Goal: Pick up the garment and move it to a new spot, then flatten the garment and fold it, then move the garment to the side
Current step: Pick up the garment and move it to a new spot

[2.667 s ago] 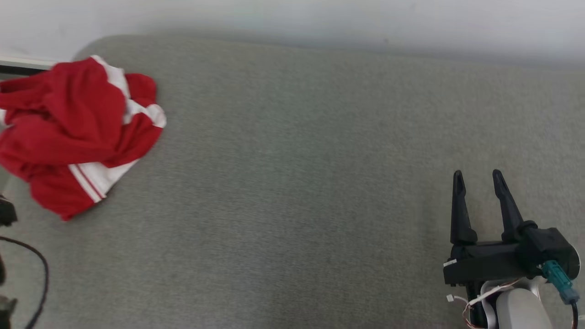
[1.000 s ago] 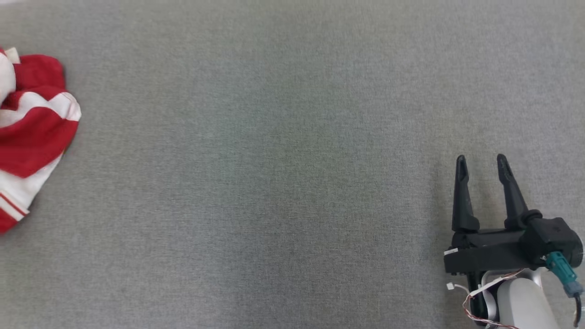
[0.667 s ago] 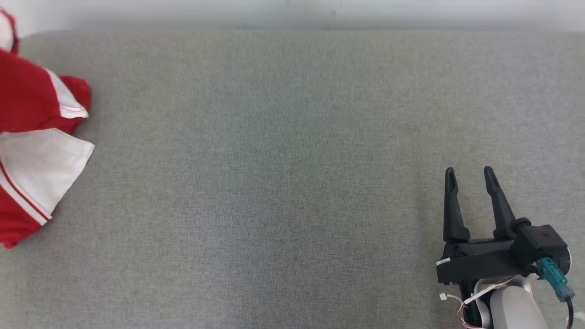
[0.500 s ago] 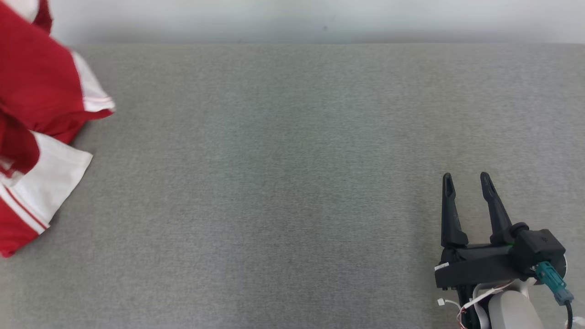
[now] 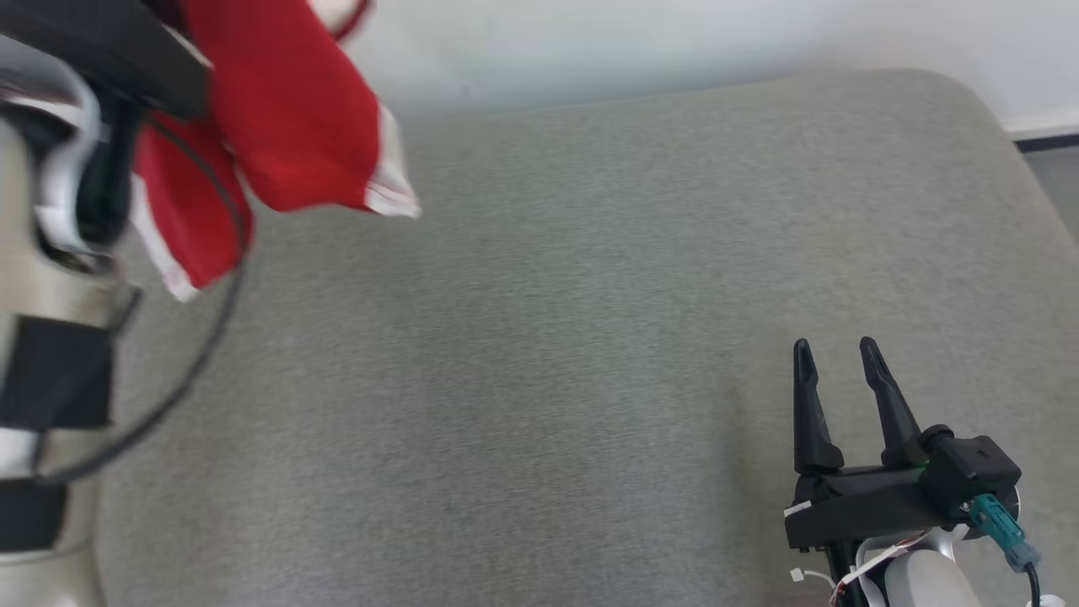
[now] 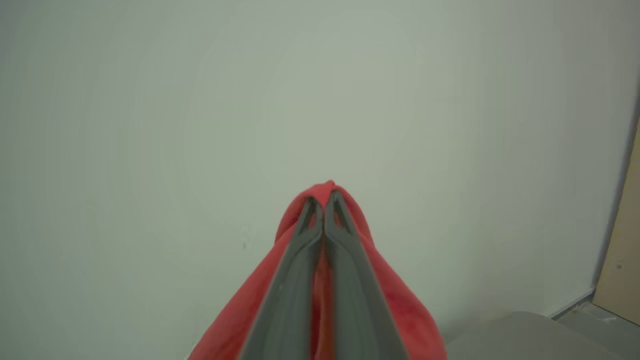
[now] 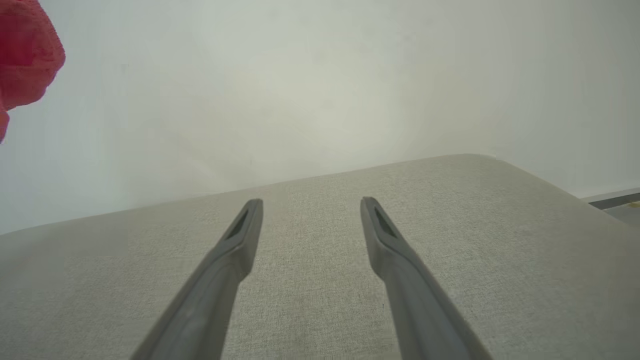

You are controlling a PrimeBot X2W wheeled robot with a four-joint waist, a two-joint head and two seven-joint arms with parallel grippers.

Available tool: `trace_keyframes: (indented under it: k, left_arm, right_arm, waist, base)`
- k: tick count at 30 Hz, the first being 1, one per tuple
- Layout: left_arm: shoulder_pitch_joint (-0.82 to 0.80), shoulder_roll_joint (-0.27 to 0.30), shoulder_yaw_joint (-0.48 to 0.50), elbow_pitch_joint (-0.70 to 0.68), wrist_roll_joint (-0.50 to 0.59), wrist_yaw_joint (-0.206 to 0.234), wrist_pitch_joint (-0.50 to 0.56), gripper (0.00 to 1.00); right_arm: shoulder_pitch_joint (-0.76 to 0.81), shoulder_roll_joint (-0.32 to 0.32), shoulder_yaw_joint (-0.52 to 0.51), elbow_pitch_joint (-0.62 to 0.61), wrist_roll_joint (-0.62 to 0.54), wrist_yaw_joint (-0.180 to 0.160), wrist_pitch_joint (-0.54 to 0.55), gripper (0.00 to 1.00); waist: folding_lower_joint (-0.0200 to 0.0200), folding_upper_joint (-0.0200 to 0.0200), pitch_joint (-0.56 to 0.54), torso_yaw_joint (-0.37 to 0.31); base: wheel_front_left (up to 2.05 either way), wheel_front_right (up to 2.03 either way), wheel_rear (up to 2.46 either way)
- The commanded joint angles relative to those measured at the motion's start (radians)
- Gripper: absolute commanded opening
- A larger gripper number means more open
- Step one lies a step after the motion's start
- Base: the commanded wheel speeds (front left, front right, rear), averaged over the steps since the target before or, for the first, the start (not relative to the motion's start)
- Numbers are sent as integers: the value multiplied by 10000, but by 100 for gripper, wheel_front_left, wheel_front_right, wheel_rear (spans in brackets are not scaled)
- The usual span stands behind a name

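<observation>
We found the left gripper (image 6: 324,201) clenched on the garment (image 5: 287,126). In the left wrist view its two fingers (image 6: 297,270) lay pressed together at the tips. Red cloth was pinched between the tips and draped down both sides of them. The gripper pointed toward the pale wall (image 6: 200,100), raised above the grey cushion (image 5: 573,354).

In the head view the garment, red with white trim, hung at the upper left, just beside the left arm (image 5: 42,270) and partly behind it. One flap with a white hem reached rightward over the cushion's far edge. A second, narrower flap hung lower, beside a black cable (image 5: 215,303) that looped down from the arm. The cloth's edges were blurred. We could not tell whether its lowest corner touched the cushion. In the right wrist view a portion of the red cloth showed at the upper left against the wall, well above the cushion.

The right gripper (image 5: 834,346) stood released at the lower right of the head view. Its fingers were parted and pointed up that view, raised above the cushion near its right side. In the right wrist view bare grey fabric showed between the spread fingers. The gripper was well apart from the garment. A teal connector (image 5: 995,518) sat at its wrist.

The cushion's far right corner was rounded. Beyond it we noted a dark strip (image 5: 1045,139) along the foot of the wall.
</observation>
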State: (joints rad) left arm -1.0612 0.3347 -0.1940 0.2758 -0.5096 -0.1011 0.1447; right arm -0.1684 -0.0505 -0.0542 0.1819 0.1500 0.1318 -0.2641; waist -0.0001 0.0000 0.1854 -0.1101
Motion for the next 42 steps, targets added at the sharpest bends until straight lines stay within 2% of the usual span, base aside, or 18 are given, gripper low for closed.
trace_keyframes:
  k: [1,4,9,14,19,25,26,27,28,32,36,42]
  left_arm:
    - [282,-200,-180,-284,28,82,28,0]
    - [810,-792,-608,-734,-96,209,101,0]
    - [1814,-1357,-1289,-755,46,372,77,0]
    - [2983,-1571,-1843,-259,181,452,-106,0]
    - [3948,-1636,-2260,925,405,491,-527,0]
    - [4398,-1945,-2720,2183,422,293,-796,0]
    - [4374,-1981,-2846,2335,544,240,-935,15]
    - [4351,-2057,-2917,2442,571,245,-1105,53]
    - [4320,-2159,-2949,2513,549,239,-1272,100]
    - [4088,-2359,-3019,2447,501,154,-1904,100]
    - [4001,-2356,-2872,2076,414,259,-2285,100]
    - [4491,-1740,-2509,1465,430,489,-2629,100]
  right_arm:
    - [58,7,8,-11,102,-21,-6,100]
    - [73,12,13,-34,88,-21,-4,100]
    - [57,12,114,-38,194,-21,-6,100]
    - [67,10,201,-44,313,-21,-4,100]
    - [10,9,253,10,329,-21,-6,100]
    - [-87,10,322,72,253,-21,-6,100]
    - [-89,9,311,75,242,-21,-6,100]
    - [-86,9,335,77,218,-21,-4,100]
    - [-67,10,356,83,173,-21,-6,100]
    - [108,7,317,157,29,-21,-4,100]
    - [280,9,190,201,-113,-21,-6,100]
    - [528,7,58,243,-275,-21,-6,100]
  waist:
    - [1,0,-75,-762]
    - [1,0,-8,-1073]
    - [1,0,93,-1417]
    - [1,0,230,-1547]
    - [1,0,341,-1472]
    - [1,0,333,-1261]
    - [1,0,303,-1196]
    - [1,0,261,-1139]
    - [1,0,202,-1068]
    - [1,0,-133,-736]
    - [1,0,-501,-327]
    - [1,0,-991,231]
  base:
    - [0,0,0]
    - [0,0,0]
    - [0,0,0]
    - [0,0,0]
    - [0,0,0]
    - [0,0,0]
    - [0,0,0]
    - [0,0,0]
    - [0,0,0]
    - [0,0,0]
    - [0,0,0]
    - [0,0,0]
